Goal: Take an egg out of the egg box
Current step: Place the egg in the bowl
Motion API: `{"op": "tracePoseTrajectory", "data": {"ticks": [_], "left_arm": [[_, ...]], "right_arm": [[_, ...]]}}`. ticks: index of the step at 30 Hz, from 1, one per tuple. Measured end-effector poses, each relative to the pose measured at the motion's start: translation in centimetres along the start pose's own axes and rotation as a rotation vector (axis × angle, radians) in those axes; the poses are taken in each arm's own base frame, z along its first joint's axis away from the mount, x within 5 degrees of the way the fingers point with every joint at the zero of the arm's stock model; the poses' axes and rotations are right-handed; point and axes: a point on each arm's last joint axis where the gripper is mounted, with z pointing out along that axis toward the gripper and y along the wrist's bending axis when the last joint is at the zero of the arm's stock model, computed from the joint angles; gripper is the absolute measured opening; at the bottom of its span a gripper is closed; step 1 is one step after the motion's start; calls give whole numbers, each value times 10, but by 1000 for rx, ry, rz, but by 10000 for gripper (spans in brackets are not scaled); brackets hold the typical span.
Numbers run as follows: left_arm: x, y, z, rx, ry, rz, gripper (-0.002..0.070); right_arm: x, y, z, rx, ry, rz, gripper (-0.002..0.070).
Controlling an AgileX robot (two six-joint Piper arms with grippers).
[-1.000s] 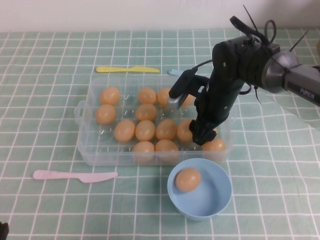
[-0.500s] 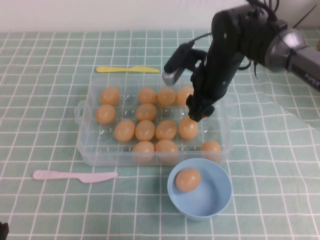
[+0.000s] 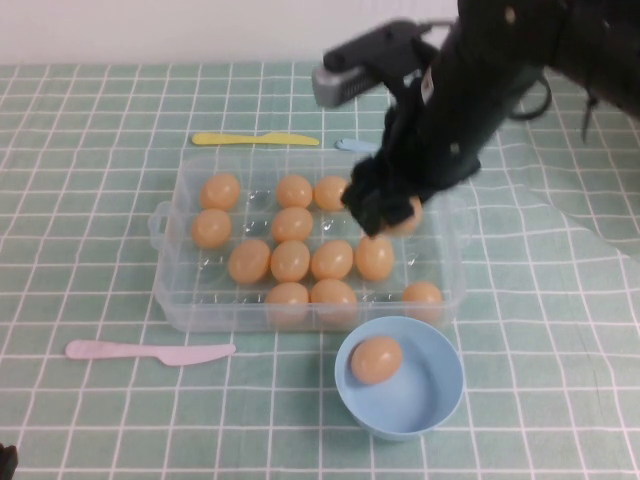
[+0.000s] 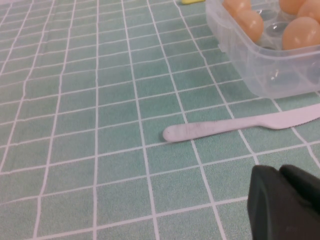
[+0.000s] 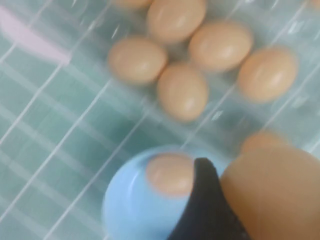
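The clear plastic egg box (image 3: 172, 296) lies mid-table with several tan-orange eggs in its wells. My right gripper (image 3: 388, 214) hangs above the box's right half, shut on one egg (image 3: 409, 216) that is lifted clear of the wells. The right wrist view shows that held egg (image 5: 280, 190) large against a black finger (image 5: 205, 200), with the box's eggs and the blue bowl below. My left gripper (image 4: 287, 205) sits low over the tablecloth at the near left, away from the box (image 4: 270, 75), fingers together and holding nothing.
A light-blue bowl (image 3: 432, 402) just in front of the box holds one egg (image 3: 376, 359). A pale plastic knife (image 3: 150, 351) lies front left of the box, also seen from the left wrist as a knife (image 4: 235, 126). A yellow knife (image 3: 255, 139) lies behind the box.
My right gripper closed on an egg among the box's right-hand wells, then rose and drew back with it; it now hangs well above the box. The left arm has not moved.
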Motion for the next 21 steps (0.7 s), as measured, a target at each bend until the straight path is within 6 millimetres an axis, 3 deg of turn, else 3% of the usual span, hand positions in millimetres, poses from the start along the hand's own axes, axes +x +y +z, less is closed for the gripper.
{"op": "tracePoseTrajectory", "data": {"ticks": [5, 10, 15, 21], "left_arm": [[0, 0, 0, 0, 0, 0, -3], [0, 0, 0, 0, 0, 0, -3], [0, 0, 0, 0, 0, 0, -3], [0, 0, 0, 0, 0, 0, -3]], "right_arm": [[50, 18, 5, -12, 128, 124, 402], [84, 22, 26, -7, 144, 232, 399], [95, 22, 45, 1, 166, 268, 398], [93, 24, 67, -26, 191, 306, 396]]}}
